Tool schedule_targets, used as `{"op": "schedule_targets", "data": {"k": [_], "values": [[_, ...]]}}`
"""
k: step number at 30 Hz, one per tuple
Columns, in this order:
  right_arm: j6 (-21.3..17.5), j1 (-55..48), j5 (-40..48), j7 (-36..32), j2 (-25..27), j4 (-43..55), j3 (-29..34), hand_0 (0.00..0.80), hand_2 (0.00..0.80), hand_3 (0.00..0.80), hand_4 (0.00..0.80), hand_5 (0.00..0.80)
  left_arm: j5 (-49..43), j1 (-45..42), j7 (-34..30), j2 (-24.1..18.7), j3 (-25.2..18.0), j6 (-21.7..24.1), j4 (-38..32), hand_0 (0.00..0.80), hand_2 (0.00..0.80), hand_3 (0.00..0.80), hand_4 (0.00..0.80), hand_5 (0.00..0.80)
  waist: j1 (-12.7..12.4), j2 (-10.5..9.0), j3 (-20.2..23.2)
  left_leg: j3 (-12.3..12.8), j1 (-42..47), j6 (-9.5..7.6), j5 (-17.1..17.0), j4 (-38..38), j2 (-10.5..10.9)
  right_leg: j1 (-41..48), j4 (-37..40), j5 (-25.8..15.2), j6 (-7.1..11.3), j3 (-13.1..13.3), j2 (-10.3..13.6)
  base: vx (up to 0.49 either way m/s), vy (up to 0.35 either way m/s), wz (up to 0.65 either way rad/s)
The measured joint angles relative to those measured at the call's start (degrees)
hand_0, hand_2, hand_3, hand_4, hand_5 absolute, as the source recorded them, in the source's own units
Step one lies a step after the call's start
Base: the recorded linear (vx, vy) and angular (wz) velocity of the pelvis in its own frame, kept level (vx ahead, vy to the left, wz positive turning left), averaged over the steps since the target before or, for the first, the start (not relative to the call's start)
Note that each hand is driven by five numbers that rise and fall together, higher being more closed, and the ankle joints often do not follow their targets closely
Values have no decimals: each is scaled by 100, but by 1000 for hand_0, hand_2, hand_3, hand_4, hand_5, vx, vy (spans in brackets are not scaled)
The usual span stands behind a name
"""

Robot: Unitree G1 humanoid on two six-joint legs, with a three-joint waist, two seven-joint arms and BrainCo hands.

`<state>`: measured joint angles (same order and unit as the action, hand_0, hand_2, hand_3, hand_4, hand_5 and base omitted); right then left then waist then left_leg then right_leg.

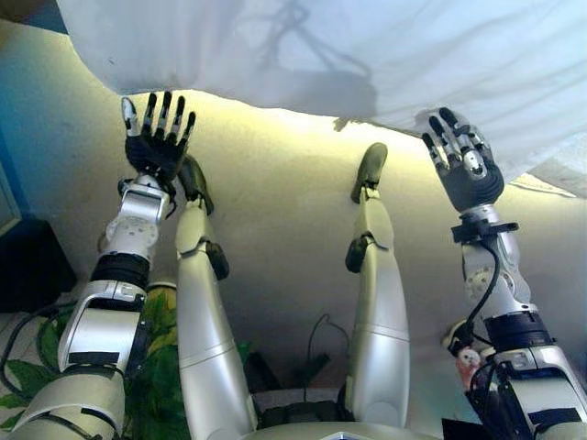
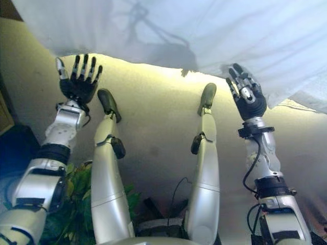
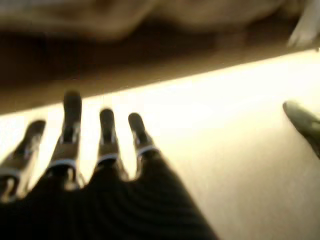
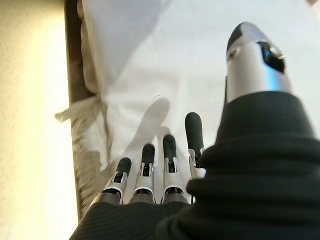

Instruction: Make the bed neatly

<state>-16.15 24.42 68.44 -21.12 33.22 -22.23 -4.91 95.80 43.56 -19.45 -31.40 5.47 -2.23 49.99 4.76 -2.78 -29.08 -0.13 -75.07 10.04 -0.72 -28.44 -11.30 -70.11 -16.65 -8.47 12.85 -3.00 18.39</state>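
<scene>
Along the far side of the pale floor (image 1: 293, 211) the white sheet (image 1: 385, 55) hangs over the edge of the bed, and this hanging edge is the landmark for everything else. Left hand (image 1: 158, 137) is raised just below that edge, with its fingers (image 1: 165, 108) straight and spread wide; it holds nothing, and a strip of floor shows between the fingertips and the cloth, so it seems not to touch the sheet. In the left wrist view the same fingers (image 3: 107, 132) point toward the dark underside of the bed, and they are empty. Right hand (image 1: 466, 160) is closer to the sheet: its fingers (image 1: 448, 128) are also straight and open, and their tips lie against or just over the lower border of the cloth. The right wrist view shows these fingers (image 4: 170, 155) stretched over the white fabric beside a bunched corner (image 4: 82, 112) of the sheet at the side of the mattress, but nothing is pinched. I judge that both hands are kept open and palm-forward because they are reaching to take the loose edge, one at each side, so that the sheet can be pulled evenly. The sheet looks not yet smoothed near the corner.
</scene>
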Motion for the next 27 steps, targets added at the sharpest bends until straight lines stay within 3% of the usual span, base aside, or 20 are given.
{"op": "schedule_targets", "data": {"k": [7,13,19,22,27], "values": [[-364,26,341,-284,-6,-318,-156,0,0,0,0,0,-65,-807,166,299,-236,-117,434,0,0,0,0,0,-221,4,-4,-101,134,5,-4,56,8,213,-3,36,17,-152,18,28,-93,5],[-378,-312,493,-383,-85,-445,-235,0,0,0,0,0,-183,-2042,-471,679,-439,-72,456,0,0,0,0,0,-417,18,-12,-53,1208,36,-77,428,71,1194,161,98,7,-255,107,35,-70,11],[-372,-859,-51,-35,-192,-507,-226,0,0,0,0,0,-322,-2966,-721,958,-709,202,86,0,0,0,0,0,-469,55,-23,26,2290,19,-117,809,170,2150,209,229,46,-317,227,17,-46,11],[-276,-1291,-265,364,-393,-243,-164,0,0,0,0,0,-921,-3146,-508,1189,-677,505,-248,0,0,0,0,0,-537,93,-28,36,2976,9,-185,1101,238,2747,219,324,100,-385,298,18,-72,14],[64,-1644,-490,866,-573,380,-91,0,0,0,0,0,-958,-3157,-67,1320,-674,721,-920,0,0,0,0,0,-429,113,-24,102,3642,-18,-270,1349,258,3336,230,395,102,-441,329,-34,-65,7]]}}
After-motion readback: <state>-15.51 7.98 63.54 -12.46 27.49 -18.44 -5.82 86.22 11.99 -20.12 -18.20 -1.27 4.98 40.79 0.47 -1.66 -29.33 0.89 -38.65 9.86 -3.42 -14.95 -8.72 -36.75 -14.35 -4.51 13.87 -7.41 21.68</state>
